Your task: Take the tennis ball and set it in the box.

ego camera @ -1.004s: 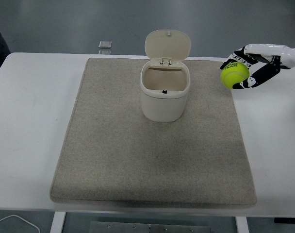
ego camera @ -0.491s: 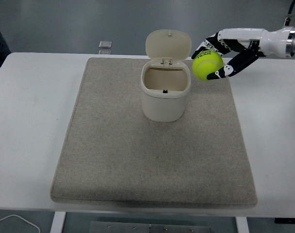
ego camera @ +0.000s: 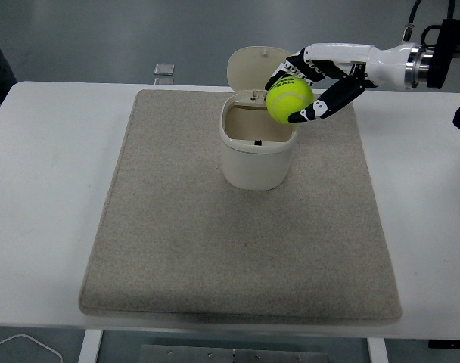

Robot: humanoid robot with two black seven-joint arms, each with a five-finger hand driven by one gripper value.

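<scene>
The right hand [ego camera: 309, 87], black-fingered with a white back, enters from the upper right of the frame and is clamped around the bright yellow-green felt tennis ball [ego camera: 289, 102]. The ball is held in the air at the upper centre of the frame, over the right-hand rim of the cream plastic box with a hinged lid [ego camera: 257, 149]. The lid stands upright behind the opening, so the cavity is accessible. The box sits on the upper middle of the rectangular beige fabric mat [ego camera: 177, 249], which lies on the white table [ego camera: 41, 189].

Step in hand: transport of the ball to the box, near completion. The ball appears to overlap the rim, not the centre of the opening, though height above the rim cannot be judged from this view.

Next move: shift the ball a little toward frame left until centred over the opening, lower if required, then release the fingers. Avoid contact with the raised lid.
</scene>
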